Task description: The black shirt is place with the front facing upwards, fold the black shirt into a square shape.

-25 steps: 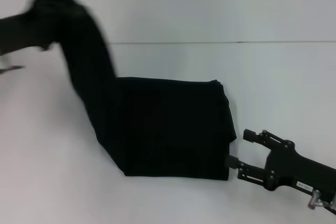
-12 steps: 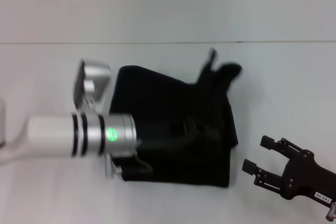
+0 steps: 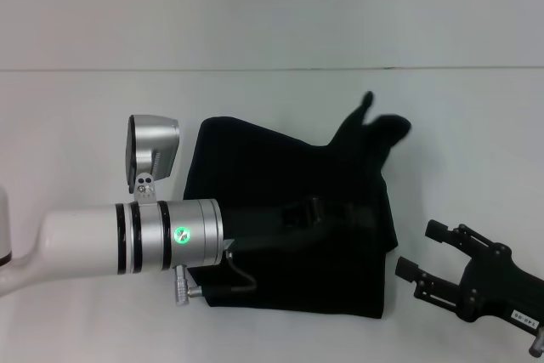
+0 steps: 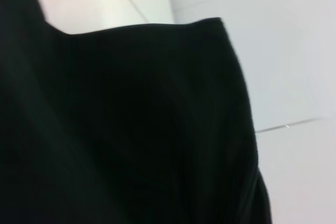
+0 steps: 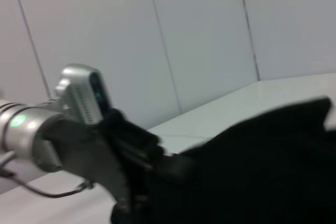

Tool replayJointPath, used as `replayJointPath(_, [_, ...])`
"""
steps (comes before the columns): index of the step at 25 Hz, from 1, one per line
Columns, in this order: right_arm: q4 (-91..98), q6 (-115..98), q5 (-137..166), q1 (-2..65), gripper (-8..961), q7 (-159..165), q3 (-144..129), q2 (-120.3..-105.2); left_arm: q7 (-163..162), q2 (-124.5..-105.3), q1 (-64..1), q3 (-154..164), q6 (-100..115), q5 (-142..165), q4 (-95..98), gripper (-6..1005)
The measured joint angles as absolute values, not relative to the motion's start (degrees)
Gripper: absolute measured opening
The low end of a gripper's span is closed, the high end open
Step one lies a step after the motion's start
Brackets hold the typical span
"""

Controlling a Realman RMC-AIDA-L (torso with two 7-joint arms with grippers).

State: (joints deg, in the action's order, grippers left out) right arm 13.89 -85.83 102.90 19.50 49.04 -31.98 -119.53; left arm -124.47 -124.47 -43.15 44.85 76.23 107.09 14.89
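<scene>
The black shirt [image 3: 255,167] lies folded on the white table [image 3: 442,125]; its letters and neck label are hidden. My left arm reaches across it from the left. My left gripper [image 3: 344,210] is over the shirt's right part, shut on cloth, and a fold stands up in a bunch [image 3: 374,129] at the far right corner. The left wrist view is mostly filled by the shirt [image 4: 131,129]. The right wrist view shows the left gripper [image 5: 139,148] in the shirt [image 5: 262,171]. My right gripper [image 3: 418,248] is open and empty, just right of the shirt's near right edge.
The left arm's white and silver forearm [image 3: 127,235], with a green light, crosses the middle of the shirt's left edge. A seam [image 3: 476,68] runs across the far part of the table. White table shows behind and to the right of the shirt.
My left gripper has swung from high at the far left across to the right, carrying the shirt's end over the folded part. My right gripper has drawn back a little to the right.
</scene>
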Motion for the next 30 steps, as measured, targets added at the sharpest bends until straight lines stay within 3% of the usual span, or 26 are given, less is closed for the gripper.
replayJointPath(4, [13.89, -85.80, 102.86, 18.82, 884, 49.05, -28.82, -119.45, -122.65, -124.46, -43.45, 44.84, 79.44, 106.91, 14.85, 195])
replayJointPath(8, [13.88, -86.01, 102.83, 17.18, 884, 49.17, -23.05, -119.15, -121.75, -124.23, -42.58, 44.49, 81.80, 105.15, 15.40, 344])
replayJointPath(16, [14.55, -91.13, 103.11, 15.47, 884, 54.89, -12.79, -118.41, -107.94, -123.72, -34.42, 43.30, 94.17, 101.40, 29.76, 621])
replayJointPath(23, [14.77, -92.86, 106.23, 21.68, 885, 52.15, -20.93, -119.96, -101.24, -122.64, -30.09, 39.46, 95.07, 100.94, 31.79, 856])
replayJointPath(30, [12.14, -86.77, 107.70, 23.50, 884, 50.51, -28.05, -120.14, -101.08, -122.42, -28.50, 35.39, 93.67, 100.89, 31.09, 909])
